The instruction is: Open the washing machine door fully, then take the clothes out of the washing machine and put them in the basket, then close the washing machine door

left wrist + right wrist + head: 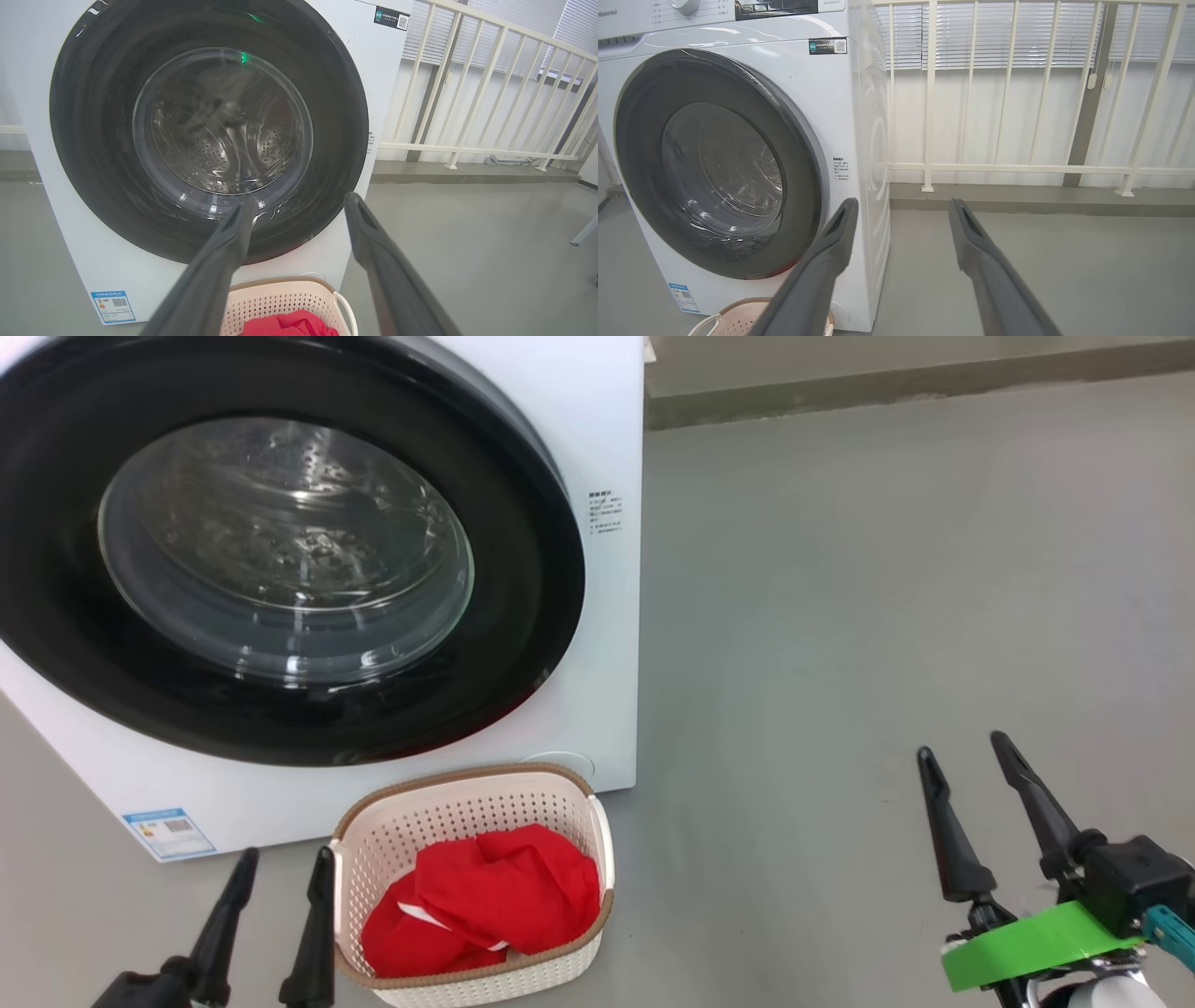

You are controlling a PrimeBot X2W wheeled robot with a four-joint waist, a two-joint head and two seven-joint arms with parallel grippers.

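Observation:
The white washing machine (pixel 611 420) (pixel 392 51) (pixel 822 116) stands ahead with its round black-rimmed door (pixel 280 551) (pixel 210 130) (pixel 719 163) shut against the front; the steel drum shows through the glass. On the floor in front sits the cream basket (pixel 467 807) (pixel 280 298) (pixel 738 317) holding the red clothes (pixel 485 896) (pixel 289 324). My left gripper (pixel 285 863) (pixel 299 203) is open just left of the basket, nothing between its fingers. Well to the right over bare floor, my right gripper (pixel 962 751) (pixel 901 207) is open and holds nothing.
Grey floor (pixel 887 569) stretches to the right of the machine. A cream railing (pixel 1008 93) on a low kerb runs behind and to the right, with window blinds beyond. Green tape (pixel 1027 943) wraps my right wrist.

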